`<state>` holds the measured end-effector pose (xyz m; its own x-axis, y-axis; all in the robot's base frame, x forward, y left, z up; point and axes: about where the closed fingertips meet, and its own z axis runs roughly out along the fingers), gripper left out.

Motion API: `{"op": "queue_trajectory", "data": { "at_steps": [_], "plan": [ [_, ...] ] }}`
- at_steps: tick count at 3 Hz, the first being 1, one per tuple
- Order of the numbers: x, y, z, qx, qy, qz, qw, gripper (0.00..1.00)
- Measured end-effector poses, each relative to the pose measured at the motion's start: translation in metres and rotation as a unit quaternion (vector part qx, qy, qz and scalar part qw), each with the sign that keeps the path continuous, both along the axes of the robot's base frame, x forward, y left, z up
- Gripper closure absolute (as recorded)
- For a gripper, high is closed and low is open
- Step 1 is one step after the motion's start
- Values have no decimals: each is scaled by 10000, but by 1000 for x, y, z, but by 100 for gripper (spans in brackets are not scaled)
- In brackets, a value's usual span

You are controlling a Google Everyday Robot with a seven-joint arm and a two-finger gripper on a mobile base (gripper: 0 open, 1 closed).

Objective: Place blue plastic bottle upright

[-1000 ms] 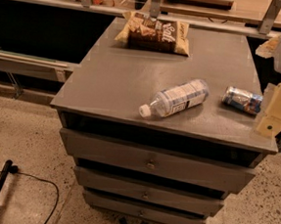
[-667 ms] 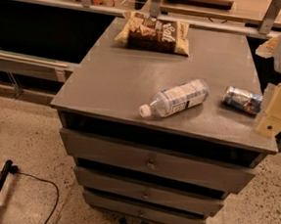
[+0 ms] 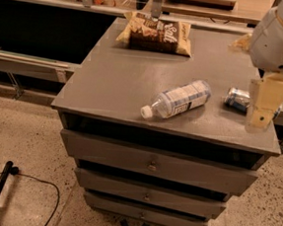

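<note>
1. Hanging at the right edge of the frame, the gripper sits over the grey cabinet top; it is open.
2. Just left of it lies a blue can, partly hidden behind it.
3. Further left, at centre frame, the blue plastic bottle lies on its side near the front edge, white cap pointing lower left.
4. At top centre rests a chip bag.
5. Below the top, 3 drawers show.
</note>
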<state>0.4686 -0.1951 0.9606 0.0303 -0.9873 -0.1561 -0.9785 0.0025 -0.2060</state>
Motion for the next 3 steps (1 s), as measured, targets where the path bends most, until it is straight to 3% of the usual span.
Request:
{"op": "queue_trajectory", "data": {
  "at_steps": [1, 2, 3],
  "plan": [
    [23, 13, -8, -101, 80, 752, 9971, 0],
    [41, 33, -15, -177, 134, 1427, 9895, 0],
    [54, 49, -33, -200, 217, 1769, 9838, 0]
  ]
}}
